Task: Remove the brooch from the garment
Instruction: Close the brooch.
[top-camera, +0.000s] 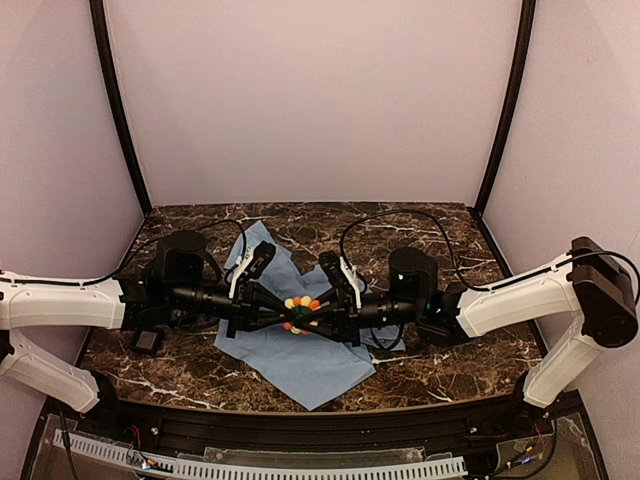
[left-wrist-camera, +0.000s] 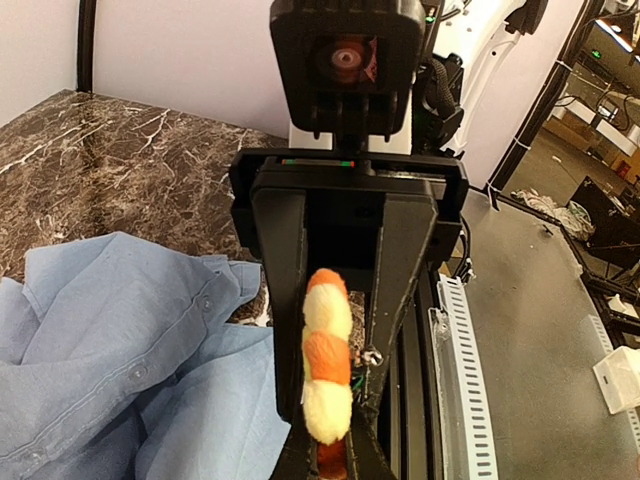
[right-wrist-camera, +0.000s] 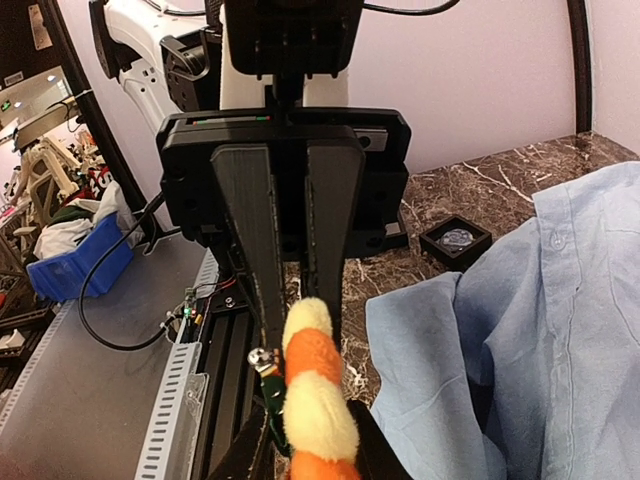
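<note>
The brooch (top-camera: 300, 305), a fuzzy flower of orange and yellow petals, hangs between both grippers above the light blue garment (top-camera: 300, 365). In the left wrist view the brooch (left-wrist-camera: 328, 350) is edge-on. My left gripper (left-wrist-camera: 338, 462) is shut on its lowest petal, while the right arm's fingers (left-wrist-camera: 285, 260) flank it. In the right wrist view my right gripper (right-wrist-camera: 320, 465) is closed on the brooch (right-wrist-camera: 312, 390), across its petals and its green back with the metal clasp. The garment (right-wrist-camera: 540, 340) lies beside the brooch, and no fabric shows against it.
A small black square box (right-wrist-camera: 455, 240) sits on the marble table (top-camera: 440, 360) left of the garment, also seen from above as the black box (top-camera: 150, 340). Booth walls close in three sides. A black rail with a white cable tray (top-camera: 300, 465) runs along the near edge.
</note>
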